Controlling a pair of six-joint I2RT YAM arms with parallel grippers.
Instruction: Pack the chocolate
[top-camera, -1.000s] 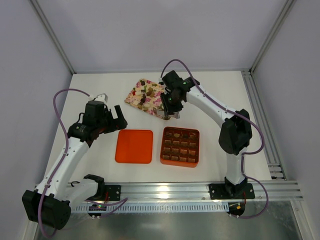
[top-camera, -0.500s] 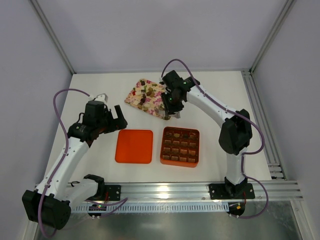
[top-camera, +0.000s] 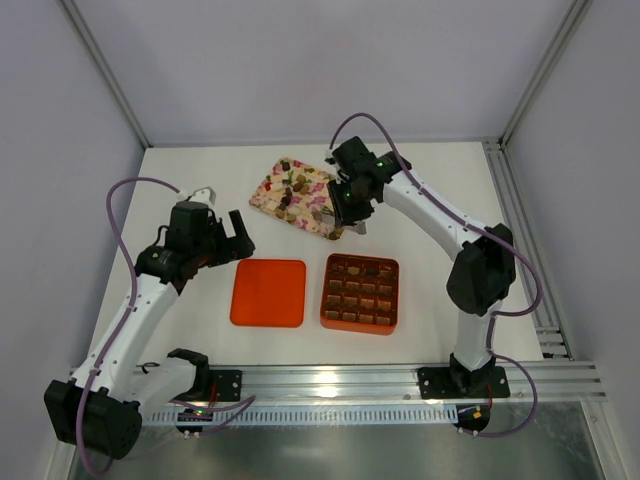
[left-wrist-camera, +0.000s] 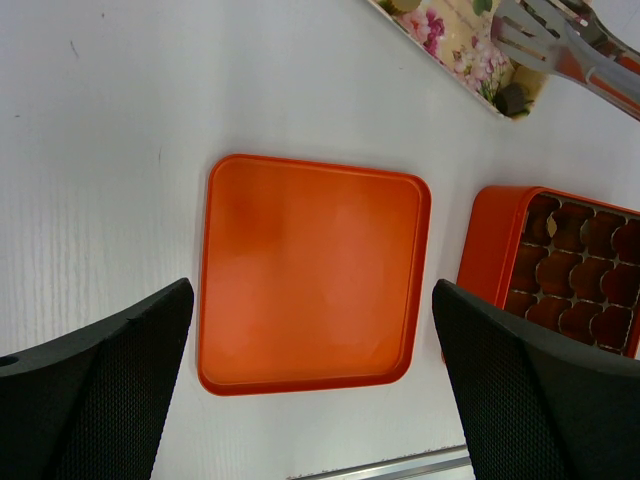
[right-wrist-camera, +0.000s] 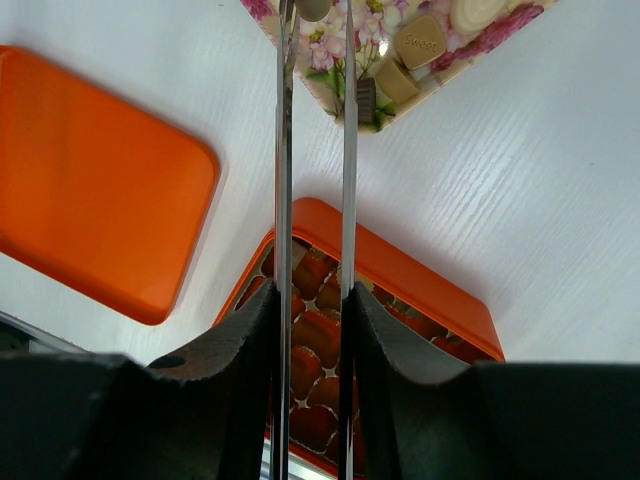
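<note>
My right gripper is pinched on metal tongs that reach over the near corner of the flowered tray, where loose chocolate lies. Mostly empty cells fill the orange box just nearer. My left gripper hangs wide open and empty over the lid, with bare table off its left edge.

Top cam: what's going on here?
The right gripper is clamped on a pair of metal tongs, with their tips over the near corner of the floral tray, where loose chocolates lie. Whether the tongs have a piece is unclear. The orange box has chocolates in few grid cells. Its lid lies flat beside it. The left gripper hovers over the lid, open and empty.
</note>
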